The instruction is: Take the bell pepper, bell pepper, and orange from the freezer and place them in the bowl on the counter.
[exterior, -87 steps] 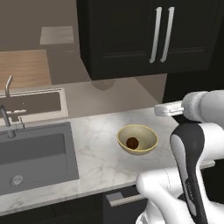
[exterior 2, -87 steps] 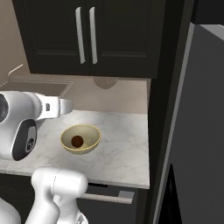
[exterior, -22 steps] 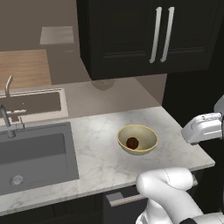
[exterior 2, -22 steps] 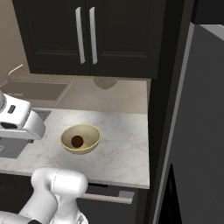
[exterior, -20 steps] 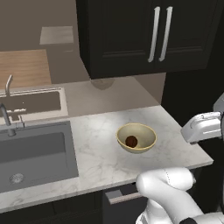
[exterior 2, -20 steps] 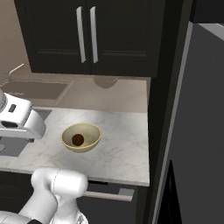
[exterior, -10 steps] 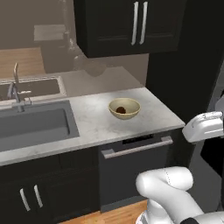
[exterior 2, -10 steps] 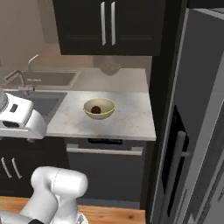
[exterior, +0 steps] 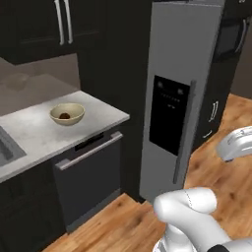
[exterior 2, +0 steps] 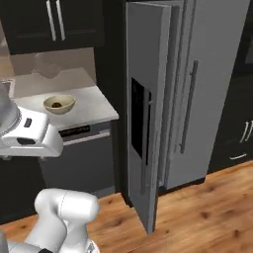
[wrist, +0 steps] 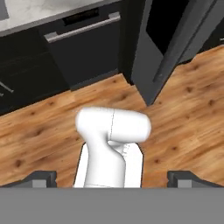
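One orange in bowl | base swung to freezer at 12 o'clock, door ajar | gripper wide, empty | two peppers to fetch

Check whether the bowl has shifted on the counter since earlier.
No. The bowl sits near the counter's right end as before; the camera moved.

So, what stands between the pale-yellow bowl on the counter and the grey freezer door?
In the left base view, bare marbled counter runs from the pale-yellow bowl to its edge, then a dark panel before the grey freezer door.
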